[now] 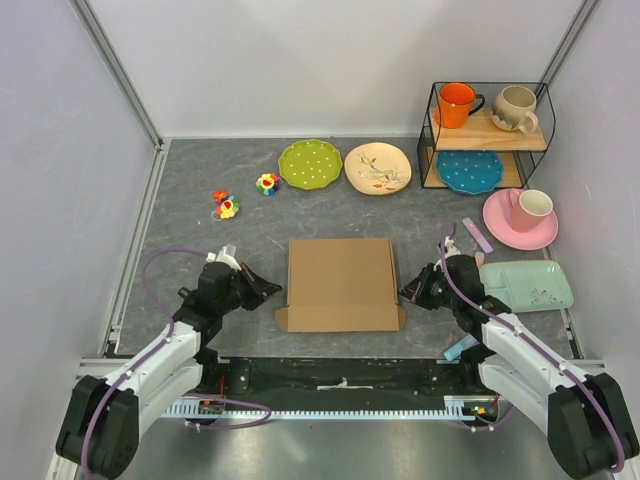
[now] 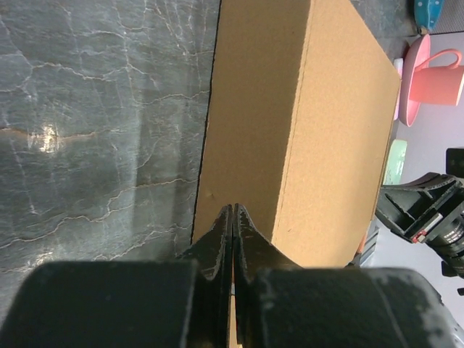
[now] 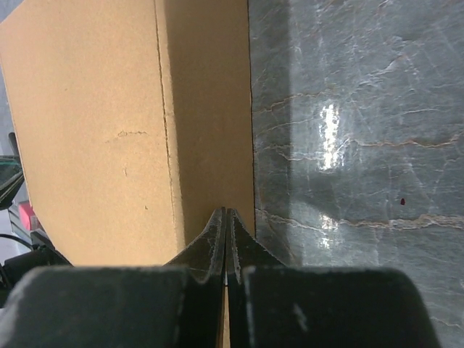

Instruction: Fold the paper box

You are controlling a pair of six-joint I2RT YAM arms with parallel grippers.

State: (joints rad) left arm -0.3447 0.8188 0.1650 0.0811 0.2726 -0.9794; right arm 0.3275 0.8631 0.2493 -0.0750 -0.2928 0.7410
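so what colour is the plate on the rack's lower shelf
The plate is blue, lightly speckled; top external shows it best.
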